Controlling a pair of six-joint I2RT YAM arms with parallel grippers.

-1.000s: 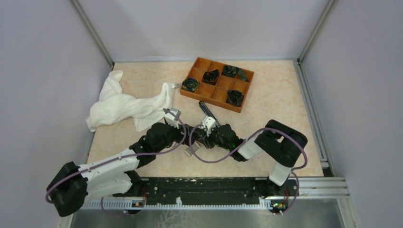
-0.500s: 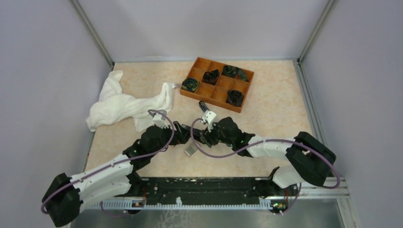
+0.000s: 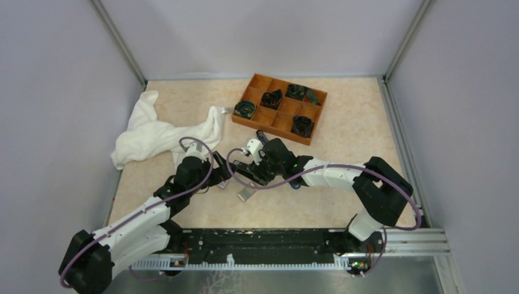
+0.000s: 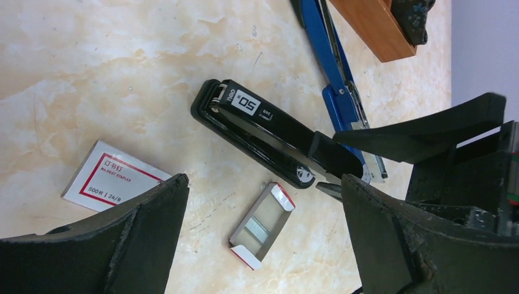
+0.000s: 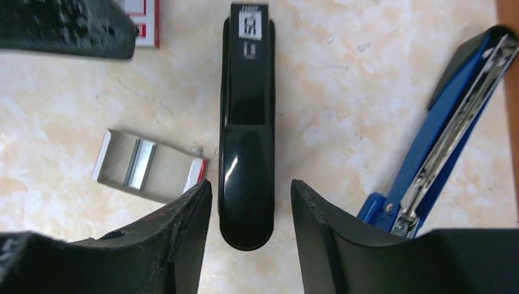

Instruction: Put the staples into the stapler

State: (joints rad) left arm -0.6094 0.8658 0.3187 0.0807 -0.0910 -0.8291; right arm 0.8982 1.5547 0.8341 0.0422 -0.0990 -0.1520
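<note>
The black stapler (image 5: 246,122) lies shut and flat on the marble table, with a white label at its far end. My right gripper (image 5: 251,187) is open and straddles its rounded near end, with a narrow gap on each side. The staples (image 4: 257,229) are a small silver block lying in the open white carton drawer (image 5: 183,174) beside the stapler. The carton's red-labelled sleeve (image 4: 113,177) lies apart, next to my left finger (image 4: 153,220). My left gripper (image 4: 264,184) hangs wide open above the drawer and holds nothing. In the top view the stapler shows between the grippers, partly covered by the right one.
A blue-and-black stapler (image 5: 453,135) lies opened out just right of the black one. Behind it stands an orange compartment tray (image 3: 280,109) with dark items in it. A crumpled white cloth (image 3: 162,138) lies at the back left.
The right arm has risen a little over the stapler, and its jaws have widened. The left arm has drawn back to the left, still open.
</note>
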